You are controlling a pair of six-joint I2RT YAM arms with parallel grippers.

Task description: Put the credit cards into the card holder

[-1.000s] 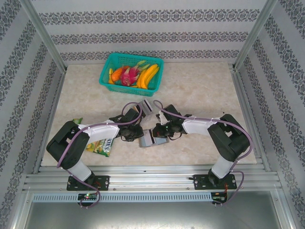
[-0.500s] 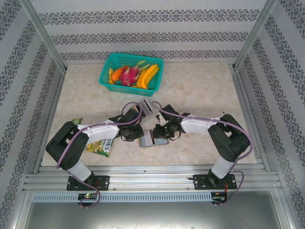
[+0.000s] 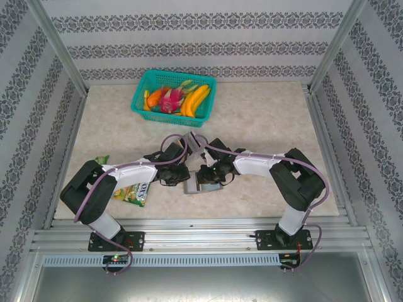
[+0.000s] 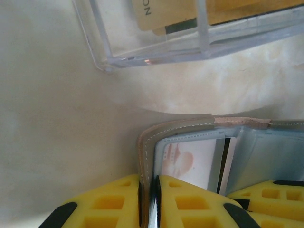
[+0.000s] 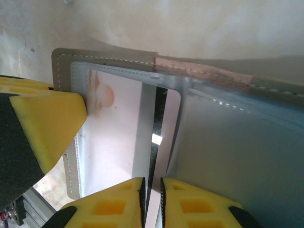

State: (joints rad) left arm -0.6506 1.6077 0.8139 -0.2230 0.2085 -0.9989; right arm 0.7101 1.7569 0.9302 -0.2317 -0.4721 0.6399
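Card holder [image 3: 194, 187] is found open at the front-centre of the counter [image 3: 264, 126], btwn the two wrists. Both arms are bent w/ elbows out to the sides and forearms angled inward, so the wrists meet low over the holder.

Left fingers [image 4: 135, 194] are clamped together on the holder's outer cover at its stitched left edge. The cover is seen edge-on btwn them. Right fingers [image 5: 137, 199] are closed to a narrow slit on the near edge of a white card [image 5: 118, 137], approx. at its dark stripe.

In the right wrist view that card, marked w/ a reddish smudge, is seen against the left inner panel, its rounded corner near the fold. Whether it is fully seated in the slot cannot be told.

The holder is grey, w/ pale stitching round the rim and a tan strip along the far edge at the fold. The right inner panel is seen as plain grey.

Beyond the holder, a clear open-top box [image 4: 156, 50] is seen w/ a tan card [image 4: 164, 12] inside. A green snack packet [image 3: 133, 194] is seen by the left arm, and a teal basket [image 3: 164, 114] of toy fruit is set at the back.
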